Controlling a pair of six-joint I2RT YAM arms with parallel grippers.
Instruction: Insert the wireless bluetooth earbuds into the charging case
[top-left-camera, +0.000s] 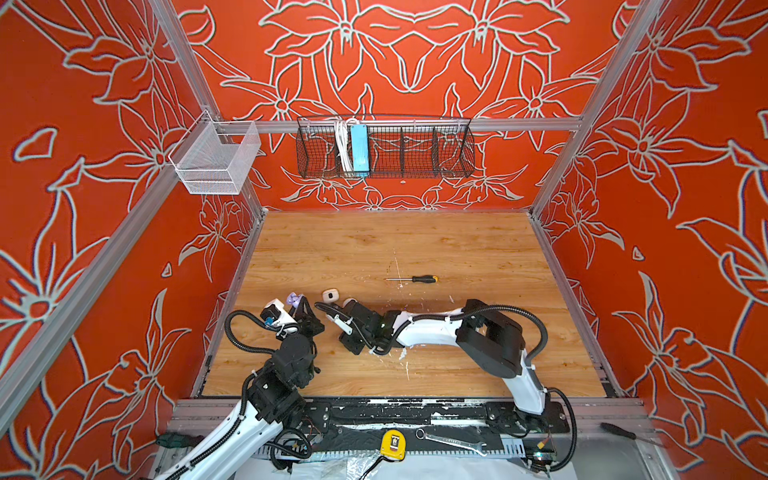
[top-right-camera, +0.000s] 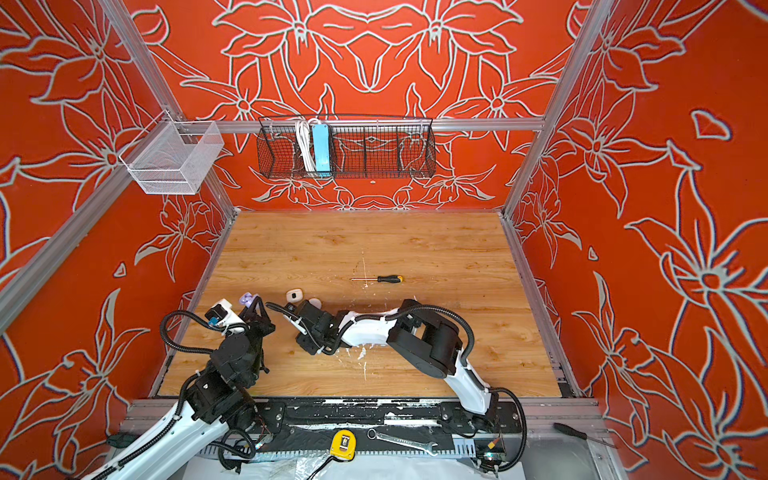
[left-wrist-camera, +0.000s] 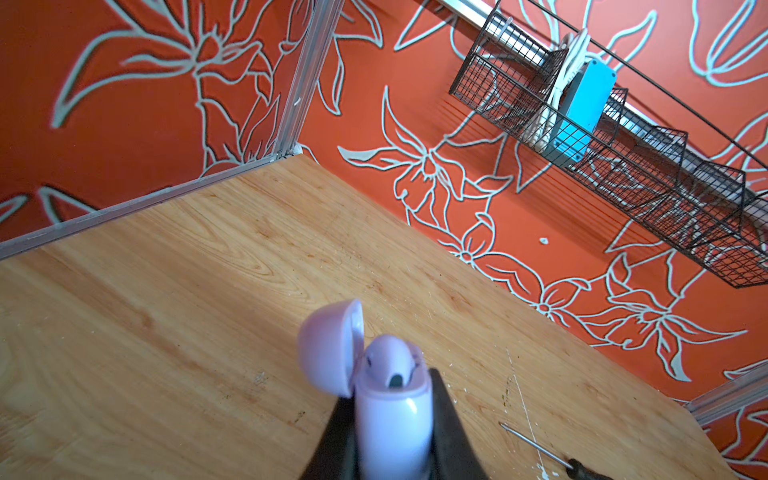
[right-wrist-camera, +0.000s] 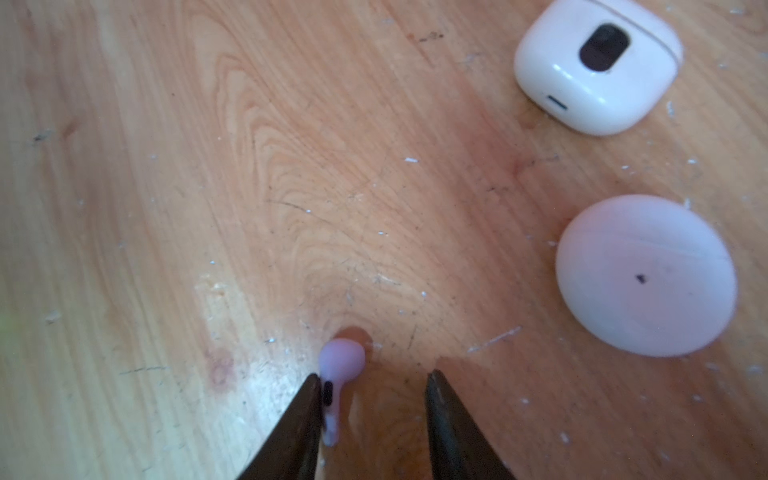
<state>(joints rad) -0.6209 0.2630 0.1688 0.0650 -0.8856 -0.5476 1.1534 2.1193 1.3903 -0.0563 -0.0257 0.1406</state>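
— Earbuds? I count two, both lilac. The seated earbud (left-wrist-camera: 390, 363) is down in the lilac charging case (left-wrist-camera: 392, 428), its head poking up out of the well. The lid (left-wrist-camera: 330, 347) is swung open to one side.

— And what has hold of that case?

— The left gripper (left-wrist-camera: 390, 386). Its two dark fingers (left-wrist-camera: 446, 424) press on opposite sides of the case body, pinching it upright.

— Where's the second one?

— The loose earbud (right-wrist-camera: 341, 359) lies on the bench (right-wrist-camera: 249, 166), right at the tips of the right gripper (right-wrist-camera: 374, 376). Its stem runs alongside one finger (right-wrist-camera: 305, 411), touching it or nearly so; from here I can't tell which. The other finger stands apart from it.

— So it isn't pinched?

— No. That gripper is spread, and bare wood shows between the earbud and the second finger.

— Anything else down there?

— Two more cases on the bench, ahead of the right gripper and off to one side. A round pale case (right-wrist-camera: 646, 274) sits nearer the tips, and a squarish white case (right-wrist-camera: 598, 66) with a dark oval window lies beyond it, the two not touching. A screwdriver (top-left-camera: 415, 279) lies well apart from that gripper, out toward the back wall.
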